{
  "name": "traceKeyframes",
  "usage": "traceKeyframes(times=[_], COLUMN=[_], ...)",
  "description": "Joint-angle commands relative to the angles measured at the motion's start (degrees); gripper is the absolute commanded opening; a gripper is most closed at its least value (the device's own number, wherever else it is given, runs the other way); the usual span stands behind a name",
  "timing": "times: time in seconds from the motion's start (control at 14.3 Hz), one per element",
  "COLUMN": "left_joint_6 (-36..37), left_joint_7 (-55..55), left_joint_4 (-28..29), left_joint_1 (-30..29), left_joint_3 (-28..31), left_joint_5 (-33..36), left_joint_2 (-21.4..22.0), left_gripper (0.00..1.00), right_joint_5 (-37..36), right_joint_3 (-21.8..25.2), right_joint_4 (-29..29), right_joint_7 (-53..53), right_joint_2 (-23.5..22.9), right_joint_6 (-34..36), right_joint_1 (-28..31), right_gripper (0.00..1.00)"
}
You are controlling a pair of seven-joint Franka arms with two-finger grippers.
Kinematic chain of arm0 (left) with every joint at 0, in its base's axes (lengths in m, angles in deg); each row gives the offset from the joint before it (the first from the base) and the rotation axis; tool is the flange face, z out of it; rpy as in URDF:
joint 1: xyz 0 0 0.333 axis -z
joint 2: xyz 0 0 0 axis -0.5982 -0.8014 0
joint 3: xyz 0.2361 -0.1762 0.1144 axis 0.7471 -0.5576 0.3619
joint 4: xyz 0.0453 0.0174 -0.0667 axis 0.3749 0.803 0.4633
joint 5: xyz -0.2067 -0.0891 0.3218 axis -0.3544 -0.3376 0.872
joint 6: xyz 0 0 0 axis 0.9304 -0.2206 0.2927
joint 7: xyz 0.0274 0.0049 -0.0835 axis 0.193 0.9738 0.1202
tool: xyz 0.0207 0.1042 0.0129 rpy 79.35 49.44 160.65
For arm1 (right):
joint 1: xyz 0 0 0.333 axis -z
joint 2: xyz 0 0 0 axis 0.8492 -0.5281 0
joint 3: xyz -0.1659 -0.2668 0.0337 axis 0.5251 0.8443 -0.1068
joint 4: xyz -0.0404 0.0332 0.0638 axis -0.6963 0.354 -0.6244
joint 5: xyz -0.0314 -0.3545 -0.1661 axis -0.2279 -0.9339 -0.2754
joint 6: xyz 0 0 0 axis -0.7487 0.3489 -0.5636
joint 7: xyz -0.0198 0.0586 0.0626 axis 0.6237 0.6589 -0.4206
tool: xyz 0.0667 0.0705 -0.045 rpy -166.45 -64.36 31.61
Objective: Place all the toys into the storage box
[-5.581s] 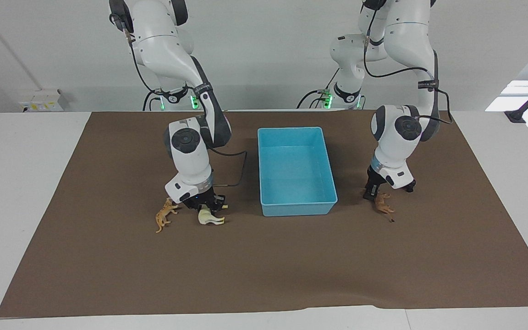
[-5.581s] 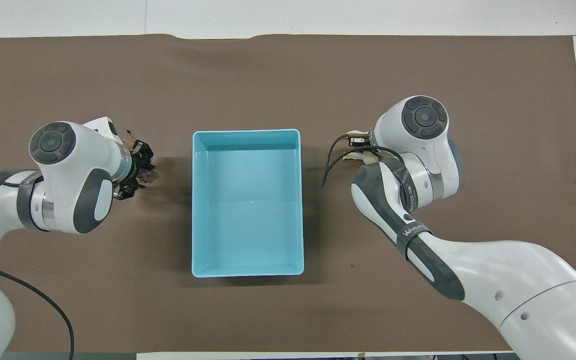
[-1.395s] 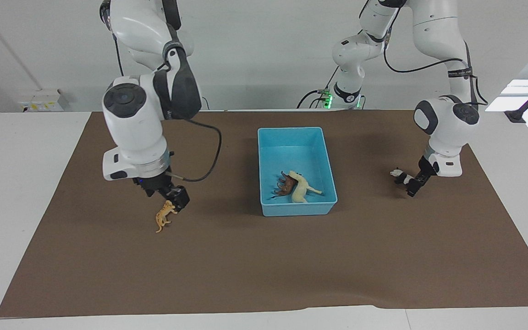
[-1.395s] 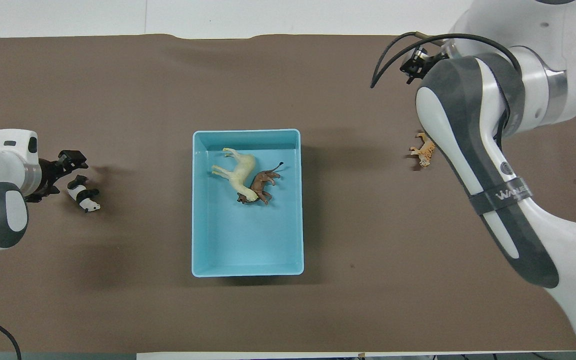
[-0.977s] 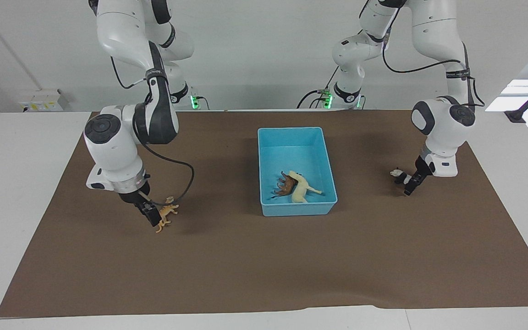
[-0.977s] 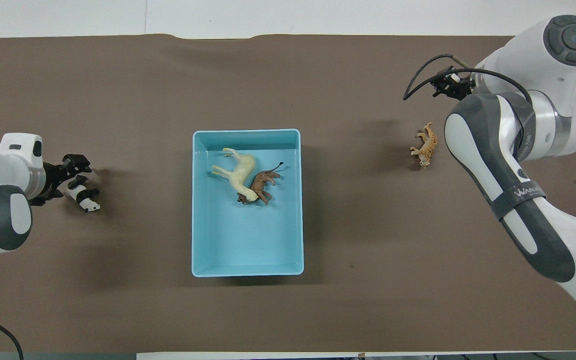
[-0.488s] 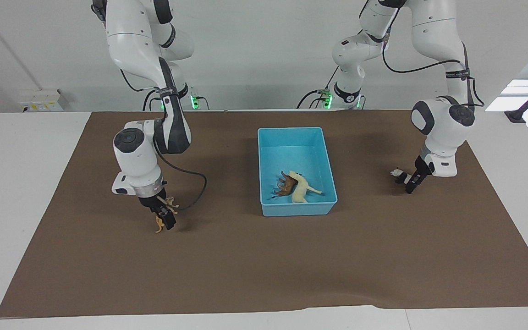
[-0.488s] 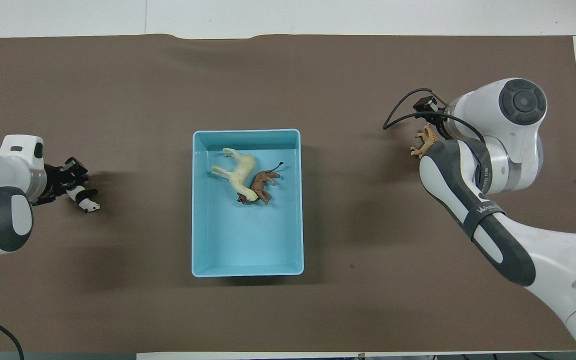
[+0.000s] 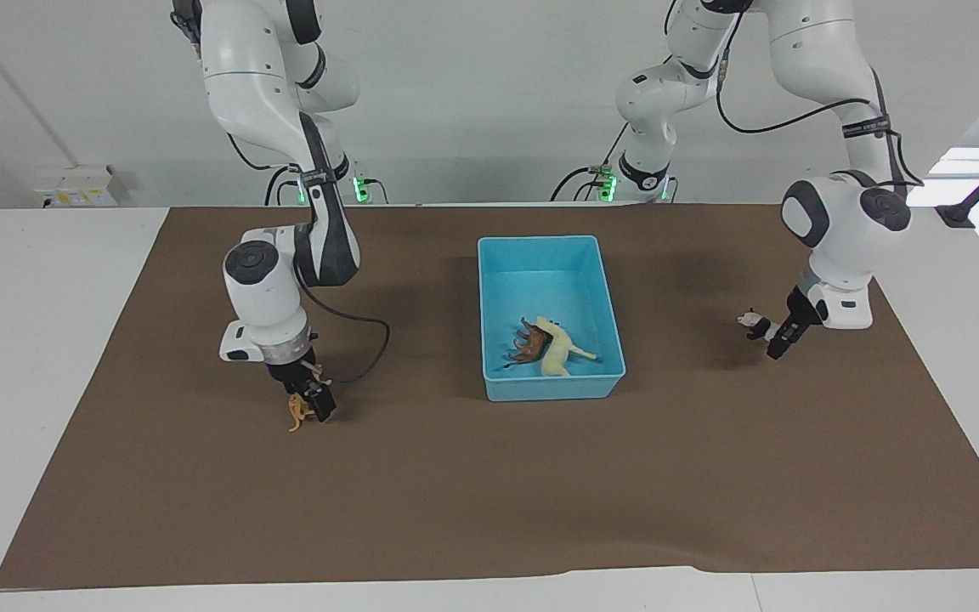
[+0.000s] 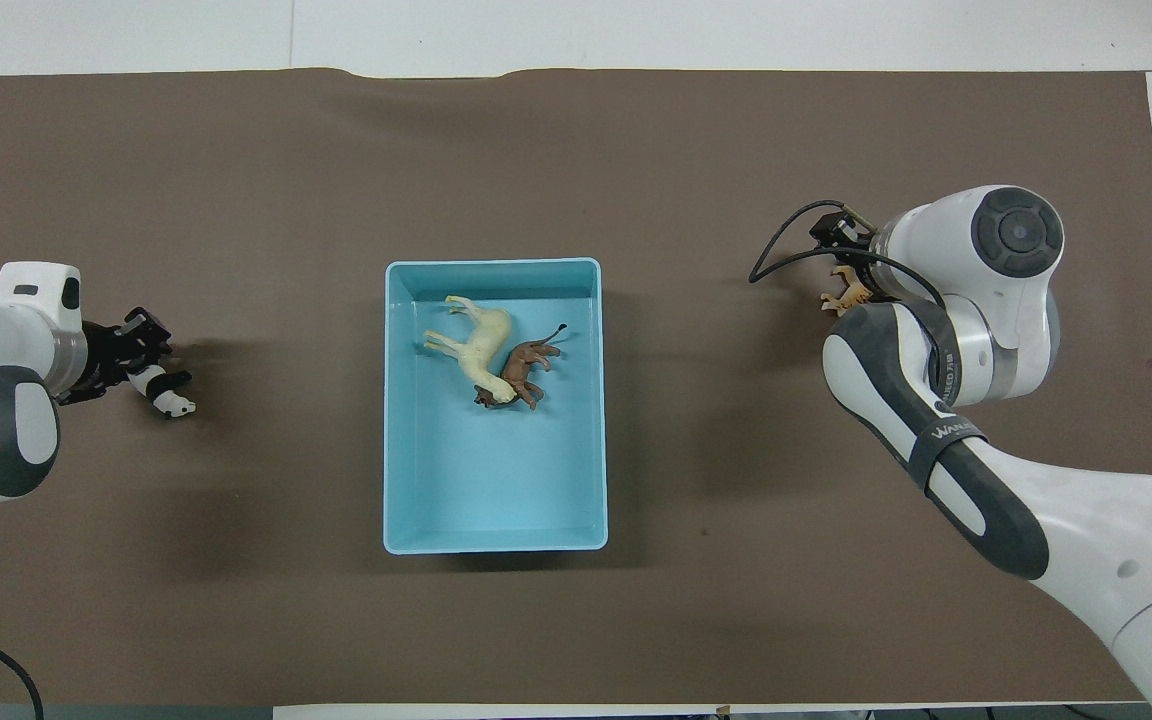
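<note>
The light-blue storage box (image 9: pixel 554 388) stands mid-table and also shows in the overhead view (image 10: pixel 494 541). In it lie the cream-white horse (image 9: pixel 559 350) (image 10: pixel 481 345) and the brown lion (image 9: pixel 530 342) (image 10: pixel 526 362), touching each other. My right gripper (image 9: pixel 313 406) (image 10: pixel 848 262) is down at the orange tiger (image 9: pixel 294 417) (image 10: pixel 848 291), which lies on the mat toward the right arm's end. My left gripper (image 9: pixel 766 333) (image 10: pixel 141 360) is shut on the black-and-white panda (image 9: pixel 749 321) (image 10: pixel 169 392), low over the mat toward the left arm's end.
A brown mat (image 9: pixel 489 493) covers most of the white table (image 9: pixel 31 340). The right arm's black cable (image 9: pixel 370 340) loops beside its wrist above the mat.
The horse and lion, earlier on the mat, now lie in the box. In the last second my right gripper came down at the tiger. My left gripper closed in on the panda and drew it slightly toward its own end.
</note>
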State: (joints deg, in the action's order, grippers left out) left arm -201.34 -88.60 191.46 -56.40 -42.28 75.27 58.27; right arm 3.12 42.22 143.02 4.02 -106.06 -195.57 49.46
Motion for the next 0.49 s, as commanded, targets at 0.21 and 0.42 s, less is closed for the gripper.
traceKeyframes(times=[0.21,0.42], left_joint_6=[13.4,12.2], left_joint_7=[-19.9,-32.7], left_joint_4=[-11.7,-11.0], left_joint_1=[13.3,21.0], left_joint_3=[-0.2,-0.3], left_joint_5=[-0.8,-0.8], left_joint_2=[-1.1,-0.9], left_gripper=[0.0,0.0], right_joint_5=[0.6,0.7], right_joint_3=[-0.5,-0.5], right_joint_4=[1.9,1.9], right_joint_7=[-0.7,1.7], right_joint_2=[1.7,1.8], right_joint_6=[-0.9,-0.9], right_joint_1=[1.1,0.7], right_gripper=[0.03,0.0])
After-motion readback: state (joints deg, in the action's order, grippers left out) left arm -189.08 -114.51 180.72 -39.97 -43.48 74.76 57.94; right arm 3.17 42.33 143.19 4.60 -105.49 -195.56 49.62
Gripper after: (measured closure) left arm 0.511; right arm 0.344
